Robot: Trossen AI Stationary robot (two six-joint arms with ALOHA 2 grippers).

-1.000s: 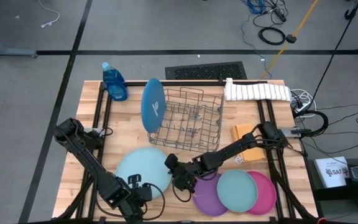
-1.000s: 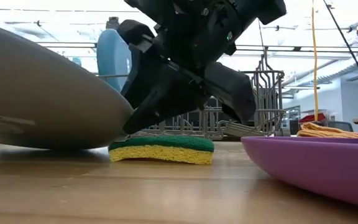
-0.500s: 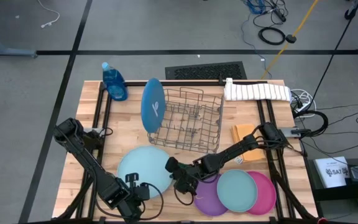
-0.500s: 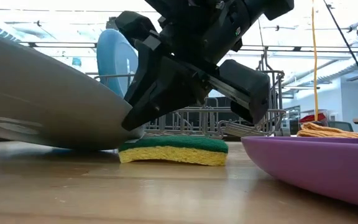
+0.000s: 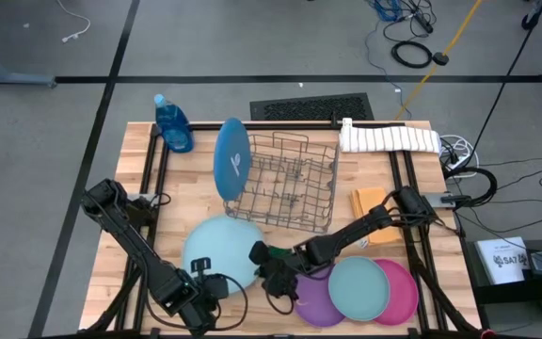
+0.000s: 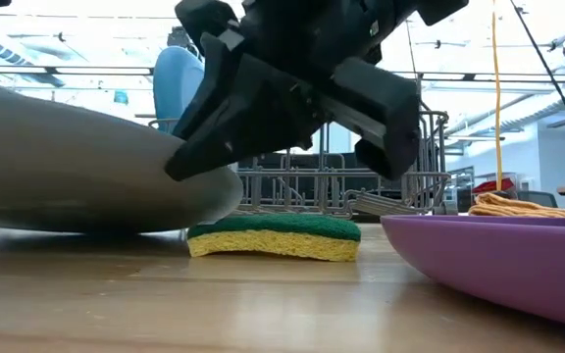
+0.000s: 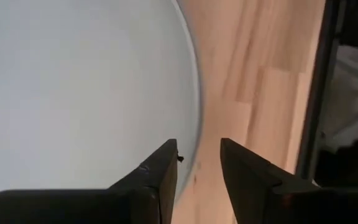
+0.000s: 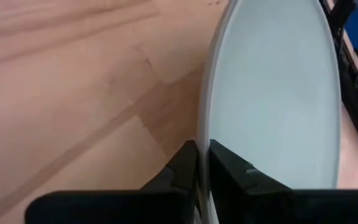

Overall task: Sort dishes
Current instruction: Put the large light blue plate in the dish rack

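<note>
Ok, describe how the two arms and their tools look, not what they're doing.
Both arms are dark, jointed and slim, rising from black frame rails at the table's sides, with thin black cables looping near the wrists. The left tool and right tool each end in two flat, dark, blocky fingers. No markings are legible.

Tight at the front: the right gripper clamps the pale-blue plate's rim, the left gripper sits parted at its near edge. A sponge lies right under the right gripper, and the purple plate crowds that side. The rack with the upright deep-blue plate blocks the middle. Bare wood left of the rack, toward the soap bottle, gives a clear lane.
</note>
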